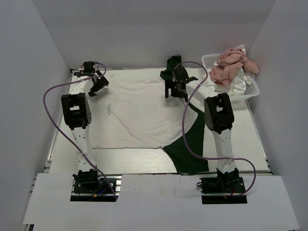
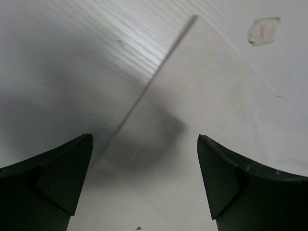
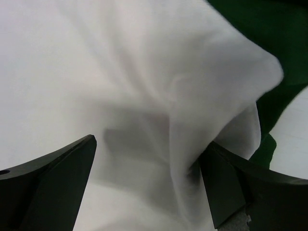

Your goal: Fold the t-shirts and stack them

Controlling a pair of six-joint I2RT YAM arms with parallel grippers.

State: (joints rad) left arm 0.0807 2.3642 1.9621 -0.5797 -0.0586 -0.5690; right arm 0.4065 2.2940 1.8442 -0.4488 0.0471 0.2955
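A white t-shirt with dark green sleeves lies spread on the table, small dark lettering near its left side. My left gripper is open above the shirt's far left corner; in the left wrist view the corner lies flat between the fingers. My right gripper is open over the shirt's far right part; in the right wrist view a raised white fold sits between the fingers, with green cloth at the upper right. A pink shirt and a white one lie in the basket.
The white latticed basket stands at the far right corner of the table. Grey walls close in on the left, back and right. Purple cables loop from both arms over the table. A small label is stuck to the table.
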